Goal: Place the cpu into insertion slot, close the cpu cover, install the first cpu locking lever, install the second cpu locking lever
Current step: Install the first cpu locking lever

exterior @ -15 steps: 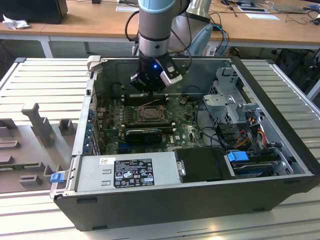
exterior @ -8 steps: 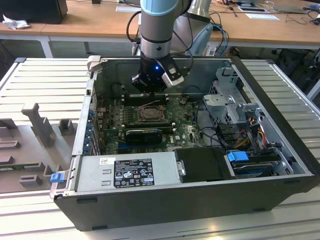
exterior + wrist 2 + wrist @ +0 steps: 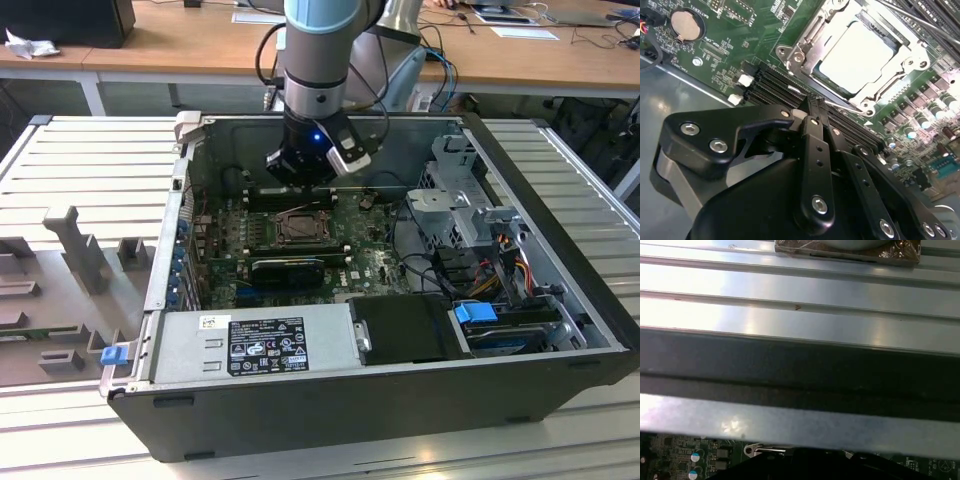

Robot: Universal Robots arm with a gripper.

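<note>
The black hand [image 3: 812, 102] is seen with fingers closed together, empty, tips just beside the thin silvery metal cpu cover [image 3: 805, 52]. The pale silvery square cpu [image 3: 857, 57] is seated in the dark-rimmed insertion slot [image 3: 300, 228], framed by that cover, on the green motherboard [image 3: 740, 30].

Open black metal computer case [image 3: 560, 375] on ribbed grey metal table [image 3: 90, 160]; grey boxy power supply [image 3: 250, 345] at six o'clock inside; round silver coin battery [image 3: 685, 25] on green motherboard [image 3: 225, 255].
</note>
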